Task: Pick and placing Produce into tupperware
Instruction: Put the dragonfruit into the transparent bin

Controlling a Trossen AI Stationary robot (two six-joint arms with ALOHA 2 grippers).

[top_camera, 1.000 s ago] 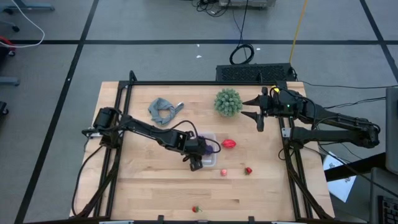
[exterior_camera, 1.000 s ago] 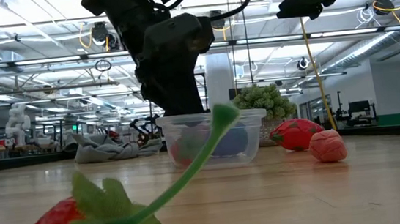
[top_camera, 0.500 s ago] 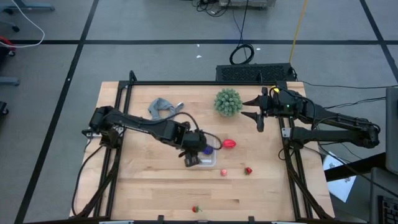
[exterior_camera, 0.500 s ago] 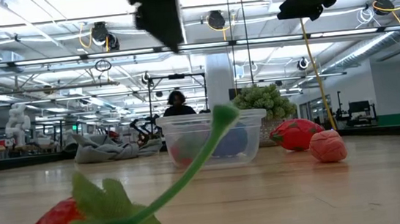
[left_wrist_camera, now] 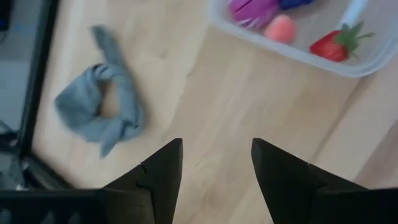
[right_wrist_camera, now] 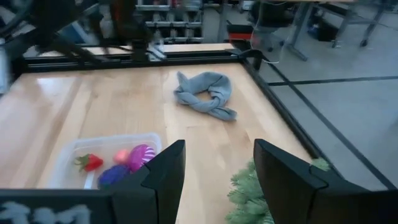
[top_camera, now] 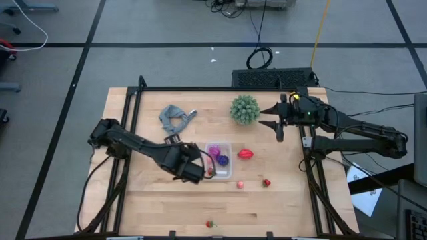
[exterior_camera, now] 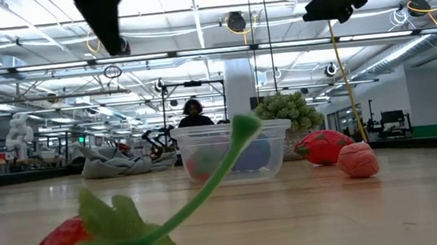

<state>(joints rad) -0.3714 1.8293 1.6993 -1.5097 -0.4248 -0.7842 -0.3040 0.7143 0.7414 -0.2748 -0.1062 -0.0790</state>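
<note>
Left gripper [left_wrist_camera: 216, 163] spread, empty, beside tupperware [top_camera: 219, 159]. Right gripper [right_wrist_camera: 219, 163] spread, empty, raised near green plant [top_camera: 245, 109]. Risk: tupperware nudged on next reach, loose strawberry [top_camera: 211, 224] knocked off table edge.

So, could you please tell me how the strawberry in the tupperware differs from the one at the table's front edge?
The strawberry in the tupperware lies inside the clear tupperware beside other produce; the front-edge strawberry lies alone on the bare table, far from the rest. Both are red with green tops.
</note>
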